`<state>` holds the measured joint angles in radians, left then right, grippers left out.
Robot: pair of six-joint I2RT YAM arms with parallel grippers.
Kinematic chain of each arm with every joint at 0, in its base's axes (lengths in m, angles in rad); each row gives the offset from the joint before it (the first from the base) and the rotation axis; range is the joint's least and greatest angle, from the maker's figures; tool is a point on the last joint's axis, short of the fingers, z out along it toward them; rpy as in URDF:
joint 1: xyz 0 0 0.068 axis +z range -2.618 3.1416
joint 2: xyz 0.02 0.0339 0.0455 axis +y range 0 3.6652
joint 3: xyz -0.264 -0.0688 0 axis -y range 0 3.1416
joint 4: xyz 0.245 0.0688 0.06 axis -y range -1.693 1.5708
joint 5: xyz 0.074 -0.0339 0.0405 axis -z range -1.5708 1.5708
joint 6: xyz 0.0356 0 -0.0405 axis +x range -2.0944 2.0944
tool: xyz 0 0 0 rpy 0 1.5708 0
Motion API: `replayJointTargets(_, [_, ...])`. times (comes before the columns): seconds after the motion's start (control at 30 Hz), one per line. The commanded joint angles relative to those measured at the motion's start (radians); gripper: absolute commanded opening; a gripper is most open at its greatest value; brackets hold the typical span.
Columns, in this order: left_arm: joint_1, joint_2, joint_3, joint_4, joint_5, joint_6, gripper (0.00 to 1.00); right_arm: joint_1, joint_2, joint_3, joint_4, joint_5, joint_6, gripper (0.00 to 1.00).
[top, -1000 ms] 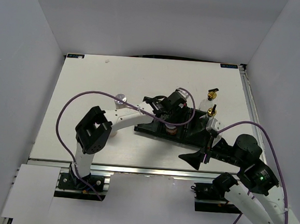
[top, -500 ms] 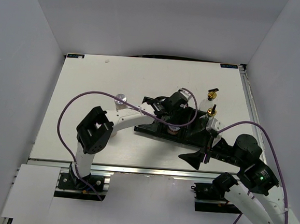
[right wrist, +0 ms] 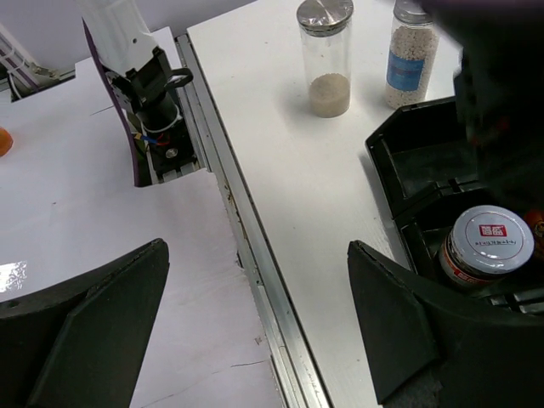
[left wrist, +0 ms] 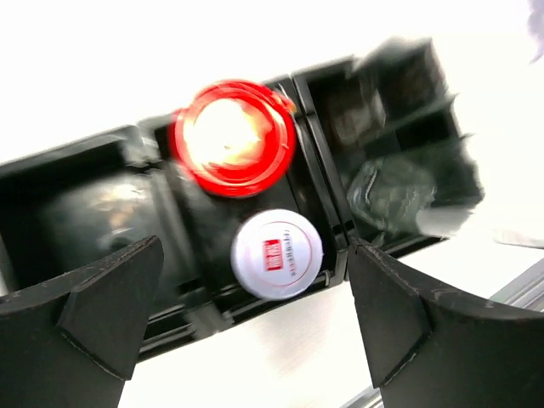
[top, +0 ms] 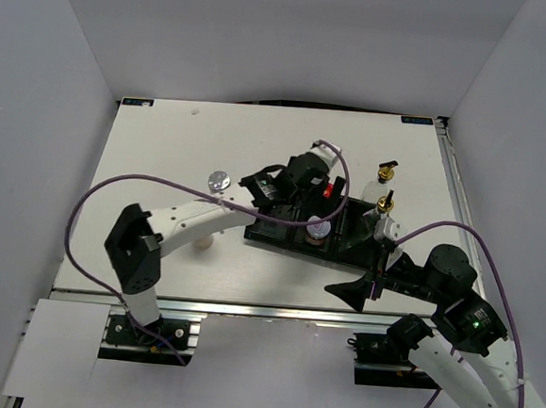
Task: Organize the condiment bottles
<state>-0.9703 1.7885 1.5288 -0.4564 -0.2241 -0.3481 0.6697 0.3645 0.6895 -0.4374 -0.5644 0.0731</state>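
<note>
- The white counter (top: pixel 163 158) carries a black tray (left wrist: pixel 85 204); a red-capped jar (left wrist: pixel 234 138) and a white-lidded jar (left wrist: pixel 276 254) share its middle compartment.
- Your left pincer (left wrist: pixel 255 246) hangs above them, spread apart.
- Your right pincer (right wrist: pixel 257 248) gapes wide near the tray.

- two tall clear glass bottles with gold spouts (top: pixel 386 169) (top: pixel 383 207)
- just one dark jar with a round red cap (left wrist: pixel 231 136)
- one short jar with a white lid and red label (left wrist: pixel 276 254)
- two short clear shakers with silver lids (right wrist: pixel 325 59) (right wrist: pixel 408 55)
- one black three-compartment plastic tray (top: pixel 275 237)
</note>
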Motion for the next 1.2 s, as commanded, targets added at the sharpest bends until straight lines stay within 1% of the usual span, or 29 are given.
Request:
replayJointTargets(0.0, [0.028, -0.158, -0.004, -0.024, -0.142, 0.014, 0.98, 0.007, 0.007, -0.007, 0.049, -0.04, -0.007, 0.9])
replayJointTargets(0.03, [0.045, -0.184, -0.009, -0.051, -0.194, 0.005, 0.98, 0.008, 0.013, -0.008, 0.049, -0.038, -0.007, 0.9])
replayJointTargets(0.13, [0.14, -0.245, -0.051, -0.1, -0.262, -0.051, 0.98, 0.008, 0.031, -0.005, 0.04, -0.019, -0.007, 0.89])
replayJointTargets(0.17, [0.197, -0.267, -0.076, -0.103, -0.264, -0.061, 0.98, 0.01, 0.034, -0.007, 0.04, -0.019, -0.007, 0.9])
replayJointTargets(0.23, [0.246, -0.341, -0.134, -0.091, -0.279, -0.091, 0.98, 0.01, 0.045, -0.007, 0.04, -0.015, -0.007, 0.9])
replayJointTargets(0.27, [0.278, -0.365, -0.186, -0.091, -0.314, -0.092, 0.98, 0.01, 0.05, -0.004, 0.039, -0.012, -0.006, 0.89])
replayJointTargets(0.33, [0.307, -0.408, -0.234, -0.09, -0.352, -0.081, 0.98, 0.011, 0.057, -0.005, 0.037, 0.006, -0.004, 0.89])
replayJointTargets(0.43, [0.375, -0.478, -0.308, -0.065, -0.34, -0.08, 0.98, 0.011, 0.063, -0.007, 0.034, 0.006, -0.002, 0.89])
replayJointTargets(0.5, [0.389, -0.5, -0.326, -0.077, -0.342, -0.097, 0.98, 0.011, 0.068, -0.007, 0.035, 0.003, -0.004, 0.89])
replayJointTargets(0.53, [0.392, -0.505, -0.328, -0.114, -0.345, -0.11, 0.98, 0.011, 0.068, -0.007, 0.037, -0.002, -0.007, 0.89])
replayJointTargets(0.6, [0.392, -0.524, -0.343, -0.157, -0.363, -0.178, 0.98, 0.011, 0.068, -0.008, 0.04, -0.003, -0.012, 0.9])
replayJointTargets(0.63, [0.392, -0.537, -0.351, -0.203, -0.382, -0.198, 0.98, 0.011, 0.07, -0.008, 0.043, -0.005, -0.012, 0.9])
replayJointTargets(0.67, [0.392, -0.549, -0.358, -0.227, -0.411, -0.248, 0.98, 0.011, 0.071, -0.008, 0.045, -0.003, -0.013, 0.89])
replayJointTargets(0.73, [0.409, -0.572, -0.363, -0.324, -0.452, -0.281, 0.98, 0.011, 0.076, -0.008, 0.043, -0.003, -0.015, 0.89])
replayJointTargets(0.8, [0.421, -0.59, -0.371, -0.37, -0.463, -0.313, 0.98, 0.011, 0.076, -0.007, 0.042, -0.006, -0.013, 0.89])
replayJointTargets(0.9, [0.458, -0.613, -0.423, -0.383, -0.43, -0.308, 0.98, 0.011, 0.064, -0.01, 0.04, -0.005, -0.015, 0.89])
replayJointTargets(0.97, [0.495, -0.627, -0.475, -0.36, -0.367, -0.31, 0.98, 0.013, 0.054, -0.011, 0.045, -0.005, -0.015, 0.89])
replayJointTargets(1.17, [0.515, -0.65, -0.559, -0.308, -0.239, -0.296, 0.98, 0.013, 0.044, -0.013, 0.051, -0.02, -0.025, 0.89])
